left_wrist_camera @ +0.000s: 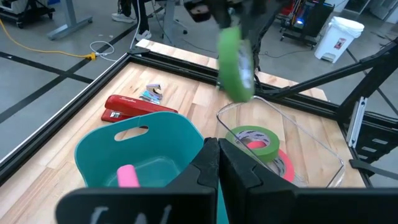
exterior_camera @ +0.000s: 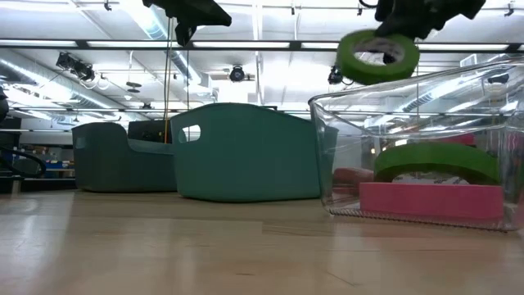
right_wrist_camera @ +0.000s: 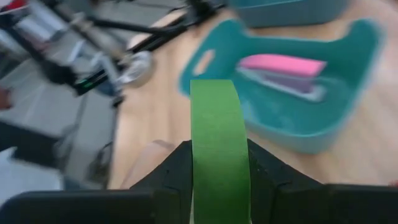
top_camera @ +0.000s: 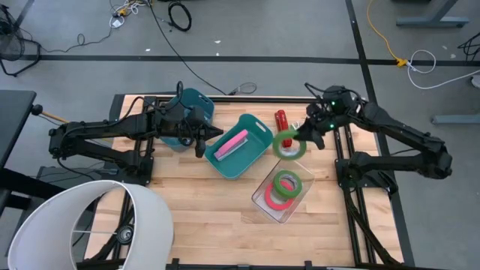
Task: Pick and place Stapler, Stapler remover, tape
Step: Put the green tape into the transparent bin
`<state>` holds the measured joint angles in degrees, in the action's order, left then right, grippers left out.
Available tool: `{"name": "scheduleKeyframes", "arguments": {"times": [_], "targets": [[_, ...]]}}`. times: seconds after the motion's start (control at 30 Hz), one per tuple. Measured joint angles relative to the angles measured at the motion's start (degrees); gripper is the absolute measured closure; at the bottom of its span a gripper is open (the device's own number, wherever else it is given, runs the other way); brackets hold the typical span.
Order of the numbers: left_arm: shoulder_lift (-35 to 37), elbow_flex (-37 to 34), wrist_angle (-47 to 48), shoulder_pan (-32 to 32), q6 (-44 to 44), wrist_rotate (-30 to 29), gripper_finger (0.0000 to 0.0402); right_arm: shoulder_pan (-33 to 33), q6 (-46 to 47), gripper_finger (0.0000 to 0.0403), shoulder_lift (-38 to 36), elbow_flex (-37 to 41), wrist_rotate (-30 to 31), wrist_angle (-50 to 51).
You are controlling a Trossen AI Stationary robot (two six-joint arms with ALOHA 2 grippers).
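No legible labels. A plain green tape roll (top_camera: 287,145), ring-shaped, hangs above the table beside the clear bin (top_camera: 297,169), clamped in the right gripper (top_camera: 303,136). Left gripper (top_camera: 201,142), fingers together and empty, hovers over the teal basket (top_camera: 259,129).

1. Looking like a robotics lab or workshop: wooden table (top_camera: 187,202) sitting on a grey concrete floor (top_camera: 262,30) marked with dark tape lines.
2. Trailing loose across that floor: black cables (top_camera: 178,15) and a yellow cord (top_camera: 379,30).
3. Running overhead in the low view: exposed ducts (exterior_camera: 49,65) and strip lights (exterior_camera: 270,45).
4. Standing beyond the table: a white bin (left_wrist_camera: 339,37) and metal frames (left_wrist_camera: 62,22).
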<state>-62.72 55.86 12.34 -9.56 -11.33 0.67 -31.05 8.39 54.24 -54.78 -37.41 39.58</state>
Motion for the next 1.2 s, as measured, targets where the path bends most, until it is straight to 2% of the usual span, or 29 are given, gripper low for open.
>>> {"name": "scheduleKeyframes", "arguments": {"times": [0.13, 0.43, 0.83, 1.0, 1.2], "targets": [[0.0, 0.0, 0.0, 0.0, 0.0, 0.0, 0.0392, 3.3, 1.0, 0.0301, 0.0, 0.0, -3.2, 0.0], [0.0, 0.0, 0.0, 0.0, 0.1, 0.0, 0.0392, 11.4, 2.0, 0.0296, 0.0, 0.0, -5.7, 0.4], [0.0, 0.0, 0.0, 0.0, 0.2, 0.0, 0.0392, 19.6, 3.6, 0.0295, 1.5, 0.0, -5.5, 0.3], [0.0, 0.0, 0.0, 0.0, 0.2, 0.0, 0.0392, 22.2, -1.8, 0.0295, 4.5, 0.0, -2.0, 0.2], [0.0, 0.0, 0.0, 0.0, 0.2, 0.0, 0.0392, 25.1, -7.0, 0.0295, 8.7, 0.1, -2.1, 0.3]]}}
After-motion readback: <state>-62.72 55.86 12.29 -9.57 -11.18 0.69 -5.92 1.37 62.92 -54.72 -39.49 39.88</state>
